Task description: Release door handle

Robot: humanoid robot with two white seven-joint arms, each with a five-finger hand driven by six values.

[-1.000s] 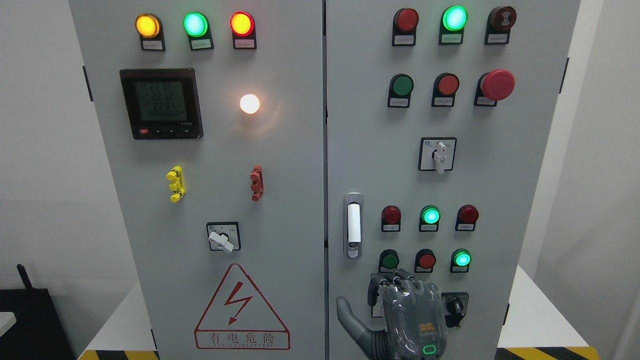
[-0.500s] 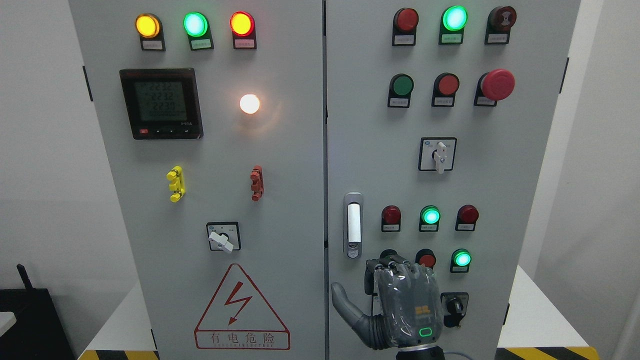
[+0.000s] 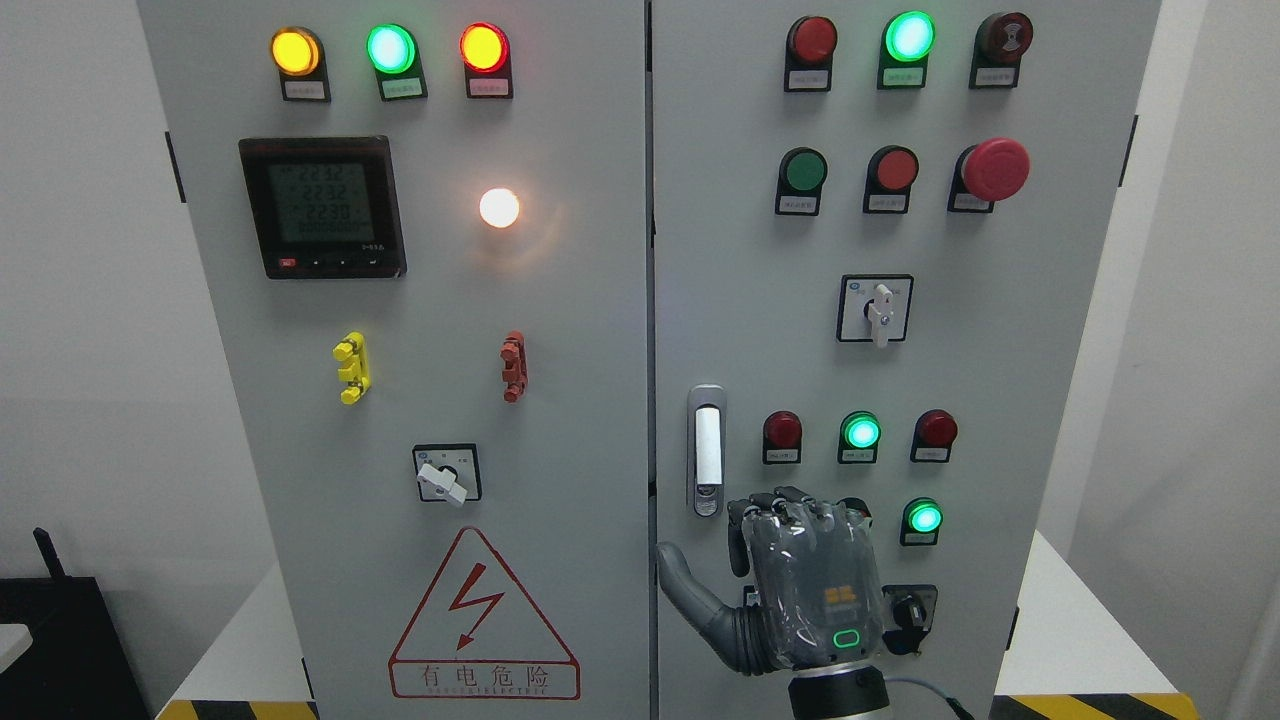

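A grey cabinet (image 3: 560,420) fills the frame. Its handle (image 3: 707,450) sits centre-right, upright on the right door. The right robot hand (image 3: 800,585), lower centre-right, is just below and right of the handle, fingers (image 3: 790,505) curled, thumb out, holding nothing.

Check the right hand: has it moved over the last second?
Yes. The right hand has risen up the right door; its knuckles now cover the two lower buttons and sit just right of the door handle's lower end, not touching it.
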